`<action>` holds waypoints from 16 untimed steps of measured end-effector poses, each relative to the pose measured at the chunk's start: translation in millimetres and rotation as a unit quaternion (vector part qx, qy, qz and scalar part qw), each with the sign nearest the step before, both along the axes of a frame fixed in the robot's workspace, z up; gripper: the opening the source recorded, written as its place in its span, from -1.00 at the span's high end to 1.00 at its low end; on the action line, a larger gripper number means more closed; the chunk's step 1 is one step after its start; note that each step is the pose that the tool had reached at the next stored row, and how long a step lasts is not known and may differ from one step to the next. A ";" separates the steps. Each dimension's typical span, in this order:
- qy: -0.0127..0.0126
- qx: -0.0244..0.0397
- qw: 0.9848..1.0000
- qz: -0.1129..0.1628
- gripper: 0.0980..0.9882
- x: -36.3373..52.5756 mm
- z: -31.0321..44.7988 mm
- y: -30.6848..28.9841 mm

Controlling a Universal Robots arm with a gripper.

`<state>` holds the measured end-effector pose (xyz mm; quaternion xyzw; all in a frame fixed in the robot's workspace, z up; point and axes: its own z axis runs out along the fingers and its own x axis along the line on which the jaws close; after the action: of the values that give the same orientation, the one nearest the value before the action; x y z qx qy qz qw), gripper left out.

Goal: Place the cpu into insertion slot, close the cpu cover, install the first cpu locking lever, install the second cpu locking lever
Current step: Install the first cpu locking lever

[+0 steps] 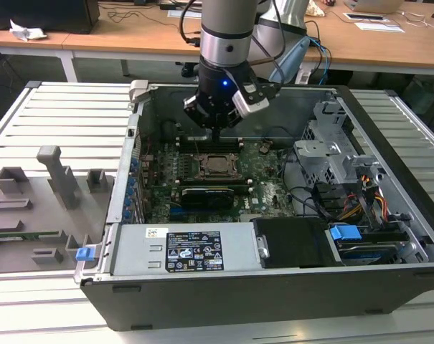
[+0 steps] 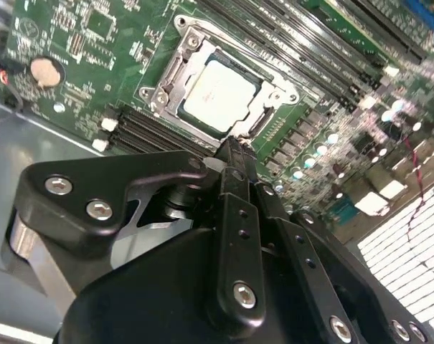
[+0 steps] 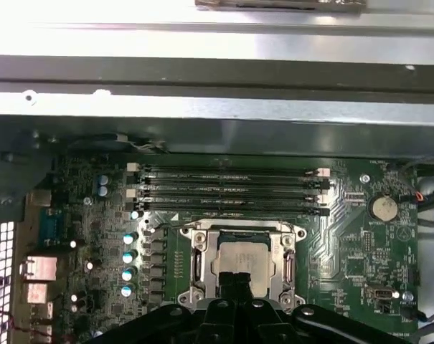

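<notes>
Hovering above the open computer case (image 1: 274, 304) that stood on the slatted surface (image 1: 59, 122), the arm (image 1: 227, 29) held its jaws over the green circuit board (image 3: 346, 244).

In the second wrist view the jaws were pressed together into one narrow tip and gripped nothing. That tip lay just beside the rim of the insertion slot (image 1: 219, 165). Whether it touched the metal could not be told.

The cpu (image 2: 220, 89) sat flat and square inside the slot, its pale face upward. In the first wrist view the row of long black memory slots (image 3: 231, 190) lay just beyond it.

The cpu cover (image 2: 277, 93) appeared to lie level around the chip, framing it through its central opening. Whether it was fully pressed down could not be made out, and the thin locking levers could not be picked out with certainty.

Judged from this arrangement, placement was complete and the work stood at securing the cover, either its closing or the first lever. That step would call for the closed tip to bear on a thin metal part at the slot's edge, pressing steadily without sliding onto the chip's face or the board.
</notes>
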<state>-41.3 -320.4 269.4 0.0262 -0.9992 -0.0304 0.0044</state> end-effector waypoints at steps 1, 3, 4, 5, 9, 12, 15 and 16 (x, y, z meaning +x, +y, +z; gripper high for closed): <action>0.000 0.000 1.000 0.017 0.98 -0.1 0.0 0.0; 0.000 0.000 0.999 0.038 0.98 -0.3 0.0 0.0; 0.000 0.000 0.999 0.044 0.98 -0.3 0.0 0.0; 0.000 0.000 0.999 0.052 0.98 -0.7 0.0 0.0; 0.000 0.000 0.998 0.059 0.98 -3.9 -0.1 -0.1; -0.001 0.000 0.998 0.060 0.98 -12.1 0.0 -0.2; -0.003 0.000 0.998 0.060 0.98 -25.1 -0.1 -0.2; -0.005 0.000 0.998 0.060 0.98 -32.0 -0.2 -0.2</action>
<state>-73.2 -320.5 269.2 0.0863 -0.9958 -0.0298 0.0011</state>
